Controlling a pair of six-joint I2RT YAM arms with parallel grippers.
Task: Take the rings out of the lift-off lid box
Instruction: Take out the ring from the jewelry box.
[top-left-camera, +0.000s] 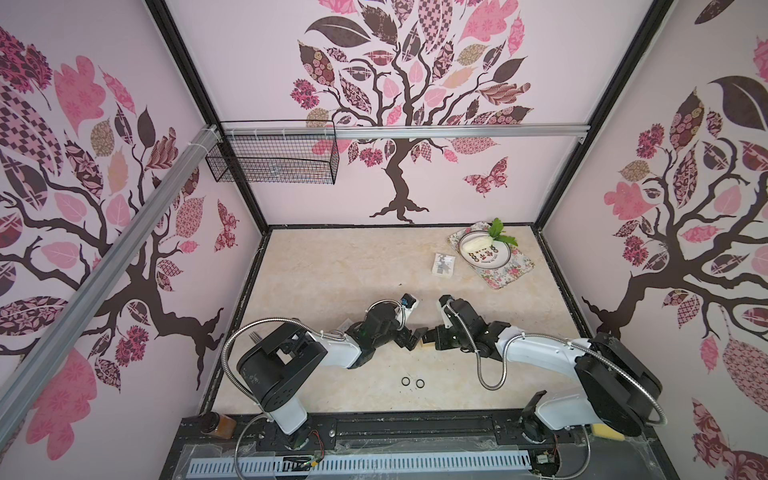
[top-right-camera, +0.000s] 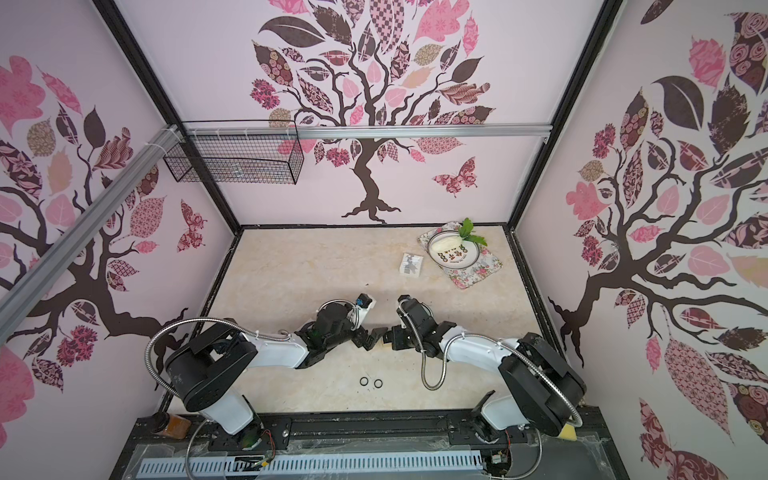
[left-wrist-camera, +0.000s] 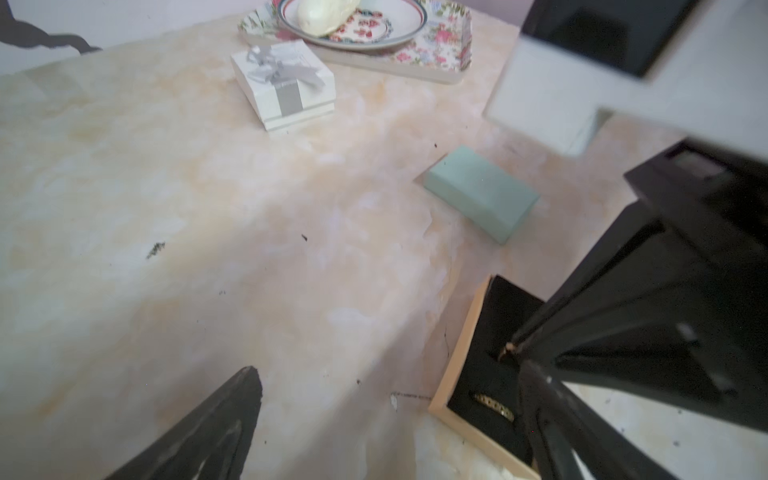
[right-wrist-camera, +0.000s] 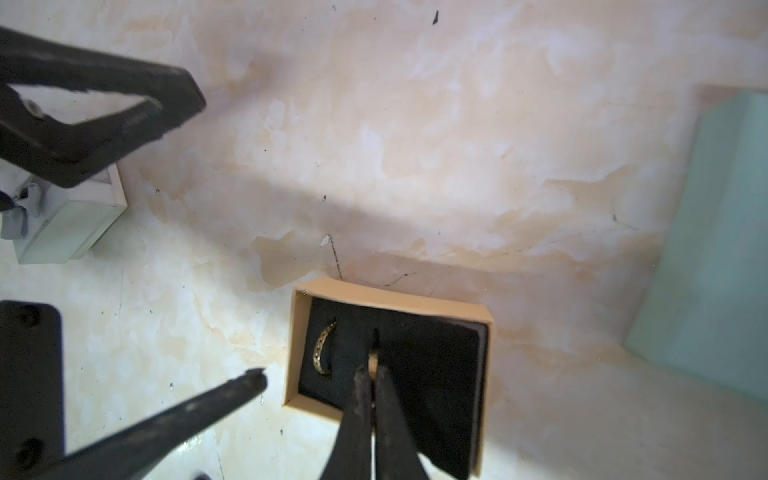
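At table centre in both top views, the left gripper gapes empty, facing the right gripper; black rings lie nearer the front edge. Left wrist: tan box holds a beaded ring. Right wrist: jaws pinched on a gold ring mid-box, walls apart.

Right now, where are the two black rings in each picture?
Both top views: the black rings lie side by side on the table, near its front edge.
Left wrist: not in it.
Right wrist: not in it.
Shared landmark: the right fingers, shut on a gold ring.
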